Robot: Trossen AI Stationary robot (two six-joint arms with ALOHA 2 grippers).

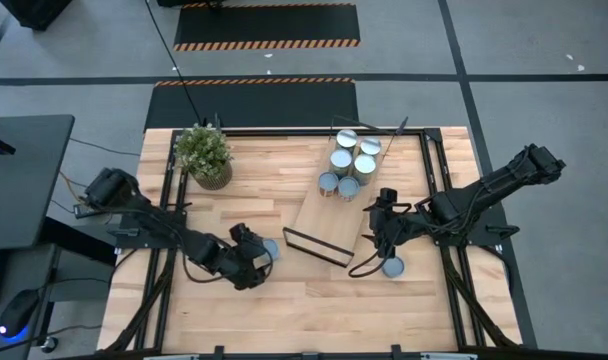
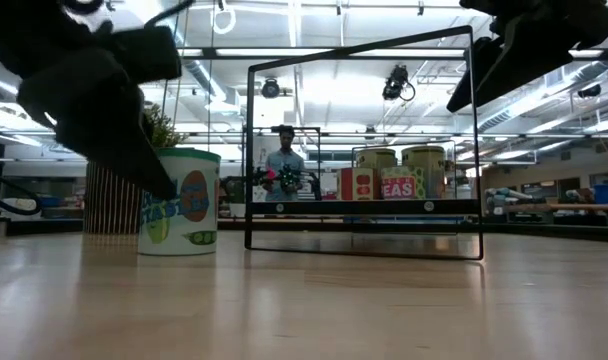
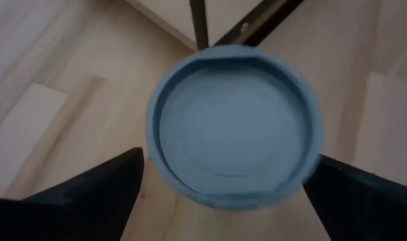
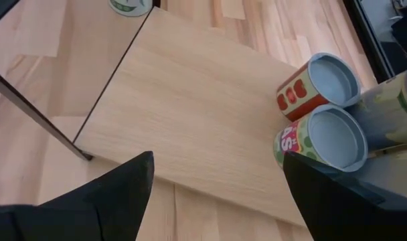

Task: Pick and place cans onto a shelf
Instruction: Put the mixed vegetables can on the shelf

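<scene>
A can [image 3: 233,127] stood upright on the wooden surface [image 1: 284,300] between the spread fingers of the left end effector [image 1: 260,258], which was wide open around it without gripping. Just beyond it lay the shelf [image 1: 329,222]; the right end effector [image 1: 382,232] hovered open and empty over its edge. Six more cans [image 1: 349,163] clustered at the shelf's far end.

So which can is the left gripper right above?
The can on the tabletop beside the shelf's near end; the left gripper hangs open over it.
</scene>
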